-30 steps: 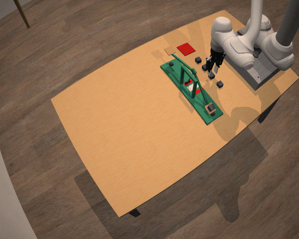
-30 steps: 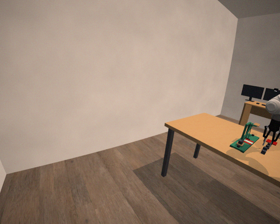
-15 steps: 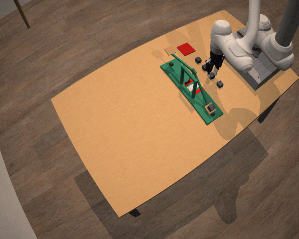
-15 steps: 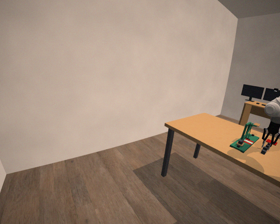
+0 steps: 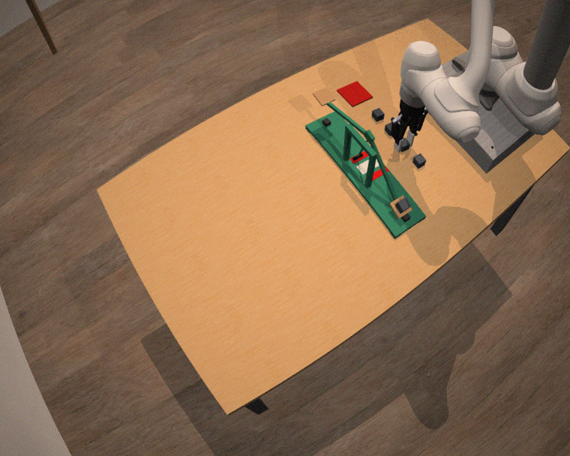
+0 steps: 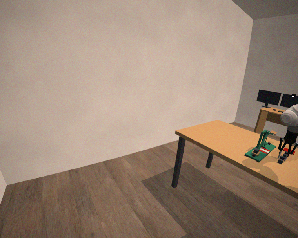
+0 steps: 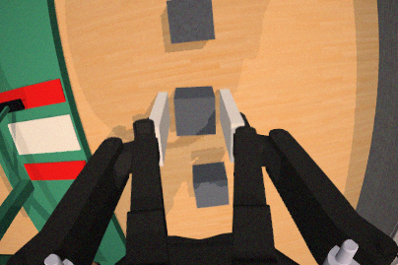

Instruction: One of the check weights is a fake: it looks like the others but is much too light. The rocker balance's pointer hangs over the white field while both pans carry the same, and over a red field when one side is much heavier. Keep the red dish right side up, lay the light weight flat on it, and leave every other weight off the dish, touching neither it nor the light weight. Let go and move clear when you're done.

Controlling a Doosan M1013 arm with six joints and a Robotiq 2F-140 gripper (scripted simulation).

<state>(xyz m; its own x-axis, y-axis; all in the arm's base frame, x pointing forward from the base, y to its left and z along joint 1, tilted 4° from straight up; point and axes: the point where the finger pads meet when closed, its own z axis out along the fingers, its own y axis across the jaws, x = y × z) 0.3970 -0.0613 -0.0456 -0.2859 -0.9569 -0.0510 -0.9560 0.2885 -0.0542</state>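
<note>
My gripper [image 5: 403,142] [image 6: 284,155] [image 7: 194,105] points down and is open. Its pads stand on either side of a dark grey weight [image 5: 404,145] [image 7: 194,114], with a gap on both sides in the wrist view. Other like weights stand in the same row: one [image 5: 419,160] [image 7: 211,189] on one side, two [image 5: 377,115] [image 5: 389,130] on the other. A further weight [image 5: 402,204] [image 6: 256,150] lies on the balance's lowered pan. The opposite pan [image 5: 323,96] is raised and empty. The pointer [image 5: 358,157] [image 7: 14,104] is over a red field. The red dish [image 5: 354,93] [image 6: 291,150] lies flat and empty.
The green balance base [image 5: 381,200] [image 7: 25,25] runs beside the row of weights. Its upright frame [image 5: 347,143] rises between the pans. Small dark blocks [image 5: 325,121] [image 5: 405,217] sit at the base's ends. The grey robot mount [image 5: 491,147] is on the row's other side.
</note>
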